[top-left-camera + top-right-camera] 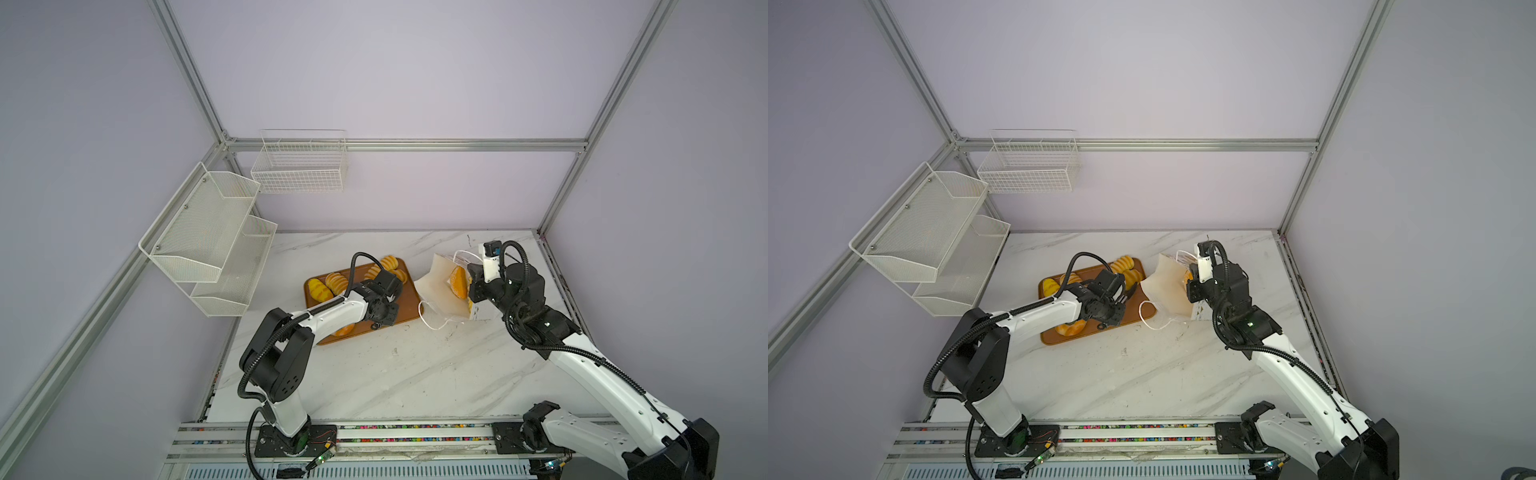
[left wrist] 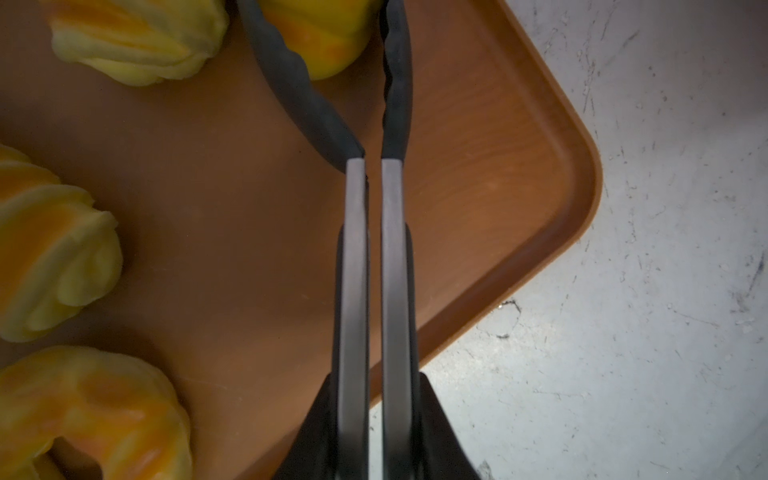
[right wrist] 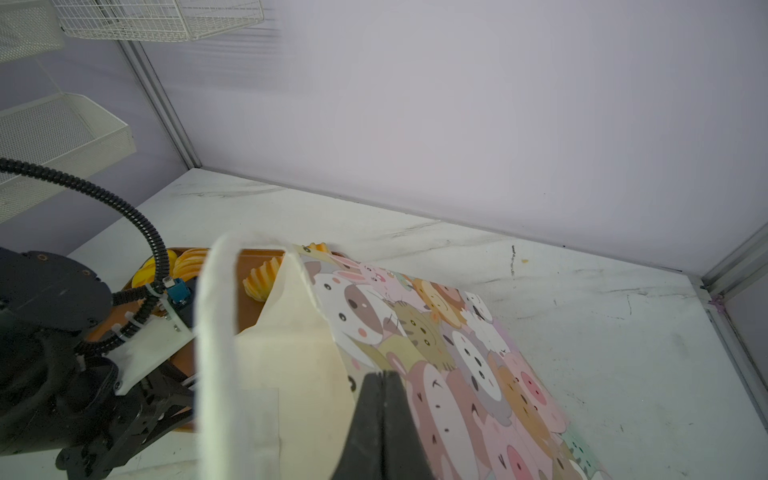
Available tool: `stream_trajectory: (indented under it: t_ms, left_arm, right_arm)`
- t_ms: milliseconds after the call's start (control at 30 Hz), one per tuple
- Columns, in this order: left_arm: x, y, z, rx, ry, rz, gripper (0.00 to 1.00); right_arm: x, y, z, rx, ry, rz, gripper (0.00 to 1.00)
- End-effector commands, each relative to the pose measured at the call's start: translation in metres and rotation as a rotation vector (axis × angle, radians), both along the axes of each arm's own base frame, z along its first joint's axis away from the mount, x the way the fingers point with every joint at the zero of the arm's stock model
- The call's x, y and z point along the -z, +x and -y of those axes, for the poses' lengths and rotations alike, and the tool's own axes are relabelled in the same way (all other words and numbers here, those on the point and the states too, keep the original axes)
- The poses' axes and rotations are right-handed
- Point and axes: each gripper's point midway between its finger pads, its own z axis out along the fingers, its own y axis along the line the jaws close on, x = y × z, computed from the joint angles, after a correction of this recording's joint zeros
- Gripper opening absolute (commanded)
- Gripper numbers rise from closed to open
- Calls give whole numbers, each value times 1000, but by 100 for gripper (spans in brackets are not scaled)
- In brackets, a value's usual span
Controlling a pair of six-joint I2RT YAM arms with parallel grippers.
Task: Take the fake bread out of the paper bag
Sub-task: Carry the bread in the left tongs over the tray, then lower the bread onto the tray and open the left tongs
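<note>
The left gripper [image 2: 374,237] clamps steel tongs [image 2: 353,257], whose black tips straddle one bun [image 2: 324,37] on the brown tray [image 2: 498,187]. At the tray's 3 o'clock, the right gripper [image 3: 382,380] pinches the paper bag [image 3: 436,332] by its wall. Two fake breads show inside the bag's mouth.

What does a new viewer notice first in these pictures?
Golden fake bread lies on a brown tray at the table's middle. Right of it, the cartoon-printed paper bag is tilted open, its rim pinched in the right arm's shut jaws, two pieces showing inside.
</note>
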Motion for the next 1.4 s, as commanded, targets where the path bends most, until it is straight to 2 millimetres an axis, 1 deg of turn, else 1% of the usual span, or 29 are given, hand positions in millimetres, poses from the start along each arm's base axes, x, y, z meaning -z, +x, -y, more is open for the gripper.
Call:
stream_trajectory:
  t_ms: [0,100,233,300,433,567,700,967,1133,1267,1367]
  left_arm:
    - [-31,37,4,-64,-49,96,7]
    - [-33,39,1,-74,-41,97,16]
    - [-36,33,4,-45,-58,78,31]
    - [-36,30,5,-36,-66,65,36]
    - [-40,23,6,-18,-86,53,41]
    - [-47,17,5,-10,-96,55,43]
    - [-54,11,-2,-7,-83,66,43]
    - [-59,-4,-10,18,-72,52,44]
    - [-63,-16,-19,19,-56,50,43]
    - [-58,-25,-27,16,-39,37,43]
    - [-51,-30,-30,16,-23,16,43]
  right_arm:
    - [-3,-4,-3,-29,-9,15,0]
    - [-5,-8,-5,-50,-14,28,0]
    - [-12,-19,-19,-164,-10,64,0]
    - [-11,-22,-22,-182,-7,65,0]
    - [-10,-24,-28,-223,-14,66,0]
    - [-13,-25,-27,-225,-19,76,0]
    - [-14,-25,-26,-220,-25,80,0]
    - [-14,-27,-22,-209,-39,95,0]
    - [-14,-27,-16,-190,-68,131,0]
    - [-16,-28,-18,-198,-67,136,0]
    - [-15,-26,-18,-198,-69,126,0]
